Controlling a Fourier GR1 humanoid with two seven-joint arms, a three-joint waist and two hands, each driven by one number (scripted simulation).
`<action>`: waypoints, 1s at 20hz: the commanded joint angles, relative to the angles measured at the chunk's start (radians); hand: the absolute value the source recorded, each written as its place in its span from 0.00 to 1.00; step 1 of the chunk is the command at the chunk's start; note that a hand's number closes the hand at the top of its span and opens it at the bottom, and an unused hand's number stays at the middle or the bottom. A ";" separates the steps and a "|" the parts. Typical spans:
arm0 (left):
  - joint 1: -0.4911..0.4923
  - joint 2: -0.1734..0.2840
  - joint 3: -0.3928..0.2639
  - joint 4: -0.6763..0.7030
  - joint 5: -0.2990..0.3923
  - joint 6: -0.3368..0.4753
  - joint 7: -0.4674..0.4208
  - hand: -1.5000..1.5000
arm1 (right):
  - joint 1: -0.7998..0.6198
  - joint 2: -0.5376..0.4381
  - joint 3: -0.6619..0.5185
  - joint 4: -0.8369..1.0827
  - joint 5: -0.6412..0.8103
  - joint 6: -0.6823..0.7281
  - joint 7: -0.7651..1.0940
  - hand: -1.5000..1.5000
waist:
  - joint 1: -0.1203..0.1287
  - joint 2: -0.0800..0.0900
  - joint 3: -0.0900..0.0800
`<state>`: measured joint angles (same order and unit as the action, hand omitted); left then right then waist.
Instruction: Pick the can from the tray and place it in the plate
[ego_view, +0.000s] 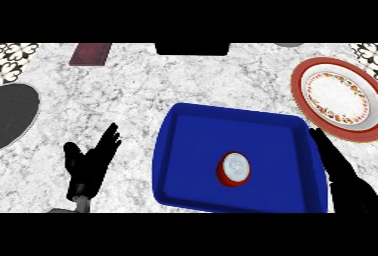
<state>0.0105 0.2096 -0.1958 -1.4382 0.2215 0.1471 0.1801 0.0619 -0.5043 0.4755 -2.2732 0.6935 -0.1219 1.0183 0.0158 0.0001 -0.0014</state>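
Observation:
A red can (234, 169) with a silver top stands upright in the blue tray (199, 150), about in its middle. The white plate (338, 98) with a red rim and patterned border lies on the counter at the far right, beyond the tray's right corner. My right hand (341, 172) reaches up along the tray's right edge with straight fingers, right of the can and apart from it. My left hand (90, 162) rests open on the counter left of the tray, fingers up.
A dark grey round object (15, 112) lies at the left edge. A dark red rectangular block (91, 54) sits at the far left, and a black box (191, 48) stands at the far middle. Patterned tiles show in both far corners.

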 joint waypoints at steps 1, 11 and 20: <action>0.001 -0.029 -0.010 -0.014 -0.007 0.015 0.028 0.50 | -0.181 0.139 0.107 0.086 0.129 0.097 0.195 0.00 | -0.001 0.001 0.000; -0.029 -0.019 0.033 0.064 -0.023 -0.024 -0.004 0.50 | -0.131 0.347 0.176 0.299 0.211 0.092 0.148 0.00 | -0.017 0.000 0.001; -0.004 -0.052 0.044 0.028 -0.030 -0.023 0.030 0.50 | -0.192 0.456 0.124 0.442 0.305 0.150 0.111 0.00 | -0.013 0.000 0.001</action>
<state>0.0088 0.1758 -0.1575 -1.4366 0.1912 0.1244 0.2035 -0.0921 -0.0907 0.6196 -1.9092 0.9590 -0.0053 1.0641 0.0024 -0.0021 0.0016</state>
